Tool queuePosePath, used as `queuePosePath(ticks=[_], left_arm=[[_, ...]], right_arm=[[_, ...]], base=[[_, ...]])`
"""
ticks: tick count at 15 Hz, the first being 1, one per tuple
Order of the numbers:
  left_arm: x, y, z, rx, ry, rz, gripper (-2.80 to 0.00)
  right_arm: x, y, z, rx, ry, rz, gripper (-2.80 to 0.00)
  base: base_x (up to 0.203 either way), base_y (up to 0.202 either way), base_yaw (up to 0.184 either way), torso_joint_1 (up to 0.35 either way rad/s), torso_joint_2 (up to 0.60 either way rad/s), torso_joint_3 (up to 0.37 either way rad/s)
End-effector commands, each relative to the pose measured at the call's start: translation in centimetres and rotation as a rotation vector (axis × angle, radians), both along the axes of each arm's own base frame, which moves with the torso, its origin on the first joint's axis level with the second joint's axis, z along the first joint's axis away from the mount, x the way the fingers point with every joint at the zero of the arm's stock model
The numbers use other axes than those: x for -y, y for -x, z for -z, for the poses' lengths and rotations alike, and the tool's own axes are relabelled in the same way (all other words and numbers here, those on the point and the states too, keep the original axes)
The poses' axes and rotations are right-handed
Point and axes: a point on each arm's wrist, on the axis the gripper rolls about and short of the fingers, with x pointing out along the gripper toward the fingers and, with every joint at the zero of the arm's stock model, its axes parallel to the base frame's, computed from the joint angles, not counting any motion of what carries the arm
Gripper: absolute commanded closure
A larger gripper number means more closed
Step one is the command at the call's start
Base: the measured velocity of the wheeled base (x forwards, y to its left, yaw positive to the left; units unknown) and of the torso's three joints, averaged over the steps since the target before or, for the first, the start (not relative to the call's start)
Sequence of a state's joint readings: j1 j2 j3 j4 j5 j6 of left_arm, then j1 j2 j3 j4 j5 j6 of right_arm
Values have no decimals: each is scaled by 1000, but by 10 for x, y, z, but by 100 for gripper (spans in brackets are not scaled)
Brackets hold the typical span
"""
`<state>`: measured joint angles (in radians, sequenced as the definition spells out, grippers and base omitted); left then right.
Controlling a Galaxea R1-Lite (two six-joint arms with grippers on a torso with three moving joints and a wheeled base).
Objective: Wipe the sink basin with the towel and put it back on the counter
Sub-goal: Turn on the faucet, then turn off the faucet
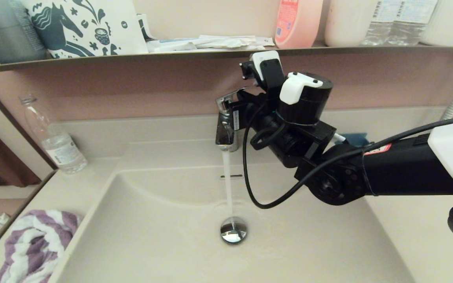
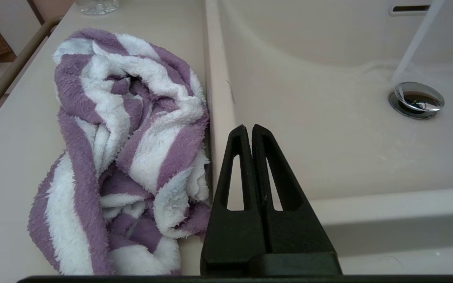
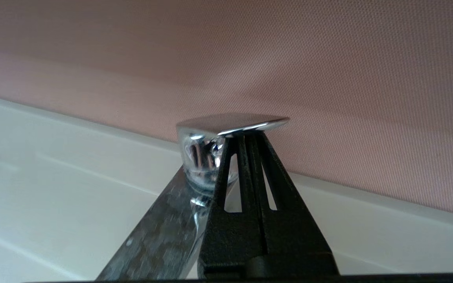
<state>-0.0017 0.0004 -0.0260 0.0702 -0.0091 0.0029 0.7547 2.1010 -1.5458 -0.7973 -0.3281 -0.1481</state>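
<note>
- Two arms: right gripper [image 3: 249, 135] is up at the faucet [image 1: 226, 125] by the back edge of the sink basin [image 1: 151, 239]; left gripper [image 2: 249, 129] shows only in its wrist view, over the basin's left rim.
- Right gripper fingers are pressed together, tips touching the underside of the chrome faucet lever [image 3: 232, 124]; nothing held.
- Left gripper fingers are also pressed together, holding nothing.
- Water stream [image 1: 227, 184] runs from the spout straight onto the round chrome drain plug [image 1: 233, 230], mid-basin.
- Overflow slot [image 1: 231, 176] sits in the curved back wall just behind the stream.
- Basin floor left and right of the drain is bare; the right arm spans the back-right part above it.
- Counter [image 1: 59, 184] on the left is a narrow strip between the basin rim and the counter's left edge; clear plastic bottle [image 1: 55, 141] stands at its back-left corner.
- Towel [image 2: 124, 149]: purple-and-white striped terry, bunched in a loose crumpled heap, not folded.
- Towel lies on the left counter strip toward the front edge, its right side touching the raised basin rim, none of it inside the basin.
- Towel is just beside the left gripper, on its outer side, not touching the fingertips; well apart from the right gripper.
- Shelf [image 1: 210, 53] above the back wall carries a horse-print bag [image 1: 89, 25], a pink bottle [image 1: 297, 21] and water bottles [image 1: 395, 19].
</note>
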Motion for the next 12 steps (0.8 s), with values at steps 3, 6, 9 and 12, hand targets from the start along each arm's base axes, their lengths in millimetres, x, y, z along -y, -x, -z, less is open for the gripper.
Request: queuePosePath(ticks=[3,6,9,12], left_arm=[[0,0,0,0,0,0,0],[0,0,0,0,0,0,0],[0,0,0,0,0,0,0],[0,0,0,0,0,0,0]], right_arm=[[19,26,10,-66,63,-5,0],[17,44,-11,-24,25,-41,0],[13,47,-32,32,-12,-49,0],[11,33,-37,59,-23,-24,0]], base=[[0,0,0,0,0,0],[0,0,0,0,0,0],[0,0,0,0,0,0],[0,0,0,0,0,0]])
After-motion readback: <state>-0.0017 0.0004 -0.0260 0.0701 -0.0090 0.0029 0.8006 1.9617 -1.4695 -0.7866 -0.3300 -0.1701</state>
